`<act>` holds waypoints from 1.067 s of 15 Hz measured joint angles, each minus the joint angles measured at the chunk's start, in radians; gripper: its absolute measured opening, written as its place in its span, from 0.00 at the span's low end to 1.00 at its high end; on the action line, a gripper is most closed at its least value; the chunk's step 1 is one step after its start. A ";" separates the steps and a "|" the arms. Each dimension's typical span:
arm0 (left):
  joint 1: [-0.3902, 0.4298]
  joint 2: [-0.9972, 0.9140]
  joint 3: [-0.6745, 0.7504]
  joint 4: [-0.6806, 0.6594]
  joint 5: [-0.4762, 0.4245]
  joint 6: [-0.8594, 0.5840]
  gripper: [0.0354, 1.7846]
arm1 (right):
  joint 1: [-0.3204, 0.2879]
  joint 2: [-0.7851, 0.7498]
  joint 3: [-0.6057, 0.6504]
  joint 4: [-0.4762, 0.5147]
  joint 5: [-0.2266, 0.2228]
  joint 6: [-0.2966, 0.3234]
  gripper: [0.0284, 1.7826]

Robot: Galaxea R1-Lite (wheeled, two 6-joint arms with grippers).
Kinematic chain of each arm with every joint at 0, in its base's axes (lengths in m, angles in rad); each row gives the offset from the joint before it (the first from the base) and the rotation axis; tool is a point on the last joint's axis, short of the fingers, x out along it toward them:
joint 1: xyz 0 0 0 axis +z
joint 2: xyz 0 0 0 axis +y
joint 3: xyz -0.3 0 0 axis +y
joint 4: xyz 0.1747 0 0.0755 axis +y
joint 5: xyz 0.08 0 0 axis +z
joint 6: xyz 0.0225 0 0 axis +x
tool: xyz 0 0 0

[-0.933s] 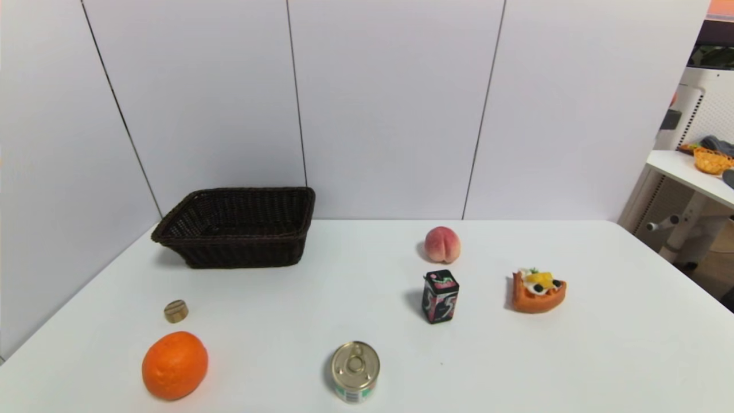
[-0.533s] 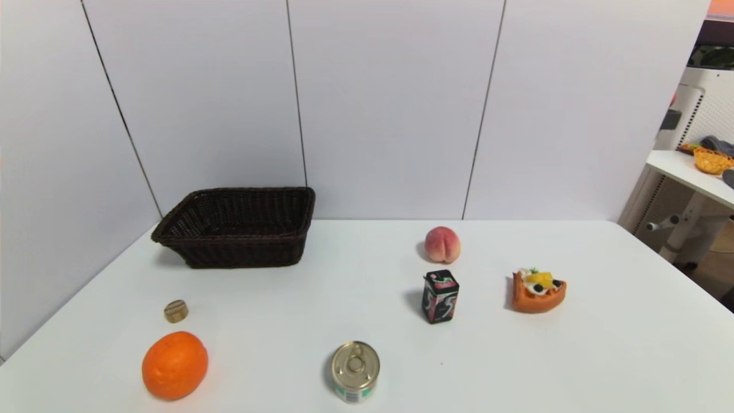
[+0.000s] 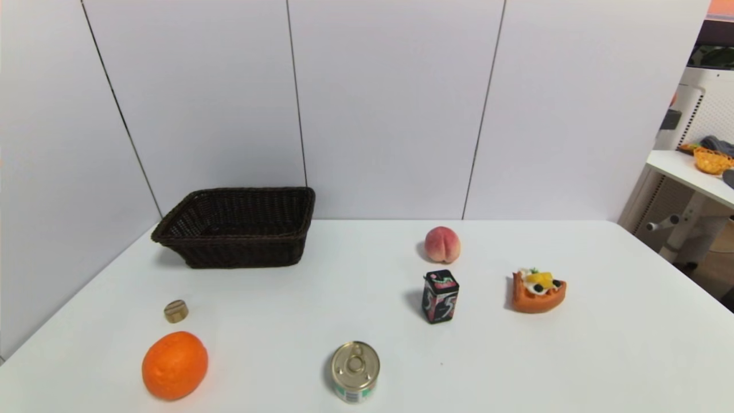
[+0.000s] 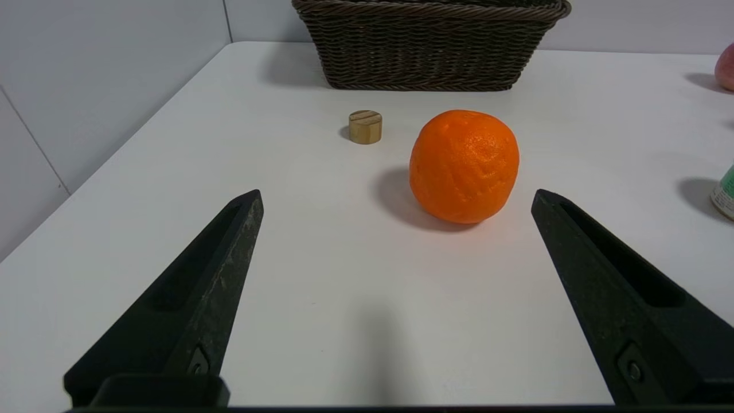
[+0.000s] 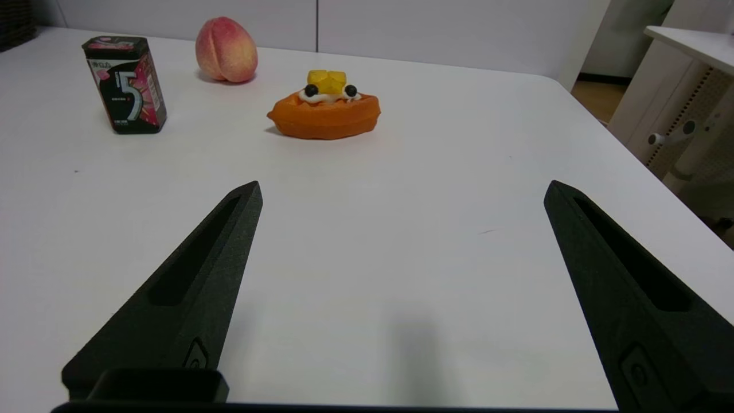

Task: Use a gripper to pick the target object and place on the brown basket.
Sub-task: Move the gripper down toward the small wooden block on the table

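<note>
The left gripper [image 4: 395, 198] hangs low over the near left part of the table [image 3: 401, 344] with its jaws spread wide and holding nothing; the right gripper [image 5: 401, 192] is likewise wide open and unloaded over the near right part. The target object [image 3: 176, 311], a short brass-gold cylinder, stands on the table between the orange [image 3: 175, 365] and the brown basket [image 3: 235, 252], apart from both. No step of the task appears complete: approach, grasp, transfer and release all remain. The head view shows the whole layout, including the tin can [image 3: 355, 371], but neither arm. The left wrist view shows the open fingers, with the target object [image 4: 365, 127] ahead and the orange [image 4: 464, 166] nearer, partly in the direct path. The right wrist view shows only the gum box [image 5: 124, 84], peach [image 5: 226, 49] and waffle [image 5: 324, 112], not the target.
</note>
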State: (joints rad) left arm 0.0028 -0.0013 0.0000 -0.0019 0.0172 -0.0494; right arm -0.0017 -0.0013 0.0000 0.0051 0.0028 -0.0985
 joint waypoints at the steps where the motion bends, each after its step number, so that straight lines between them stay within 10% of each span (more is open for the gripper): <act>1: 0.000 0.000 0.000 0.000 0.000 -0.003 0.94 | 0.000 0.000 0.000 0.000 0.000 0.000 0.95; 10: 0.001 0.045 -0.046 0.003 0.000 0.024 0.94 | 0.000 0.000 0.000 0.001 0.000 0.000 0.95; 16: 0.001 0.469 -0.633 0.095 -0.001 0.067 0.94 | 0.000 0.000 0.000 0.001 0.000 0.000 0.95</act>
State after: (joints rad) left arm 0.0038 0.4674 -0.6334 0.0932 0.0164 0.0177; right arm -0.0017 -0.0013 0.0000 0.0057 0.0023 -0.0985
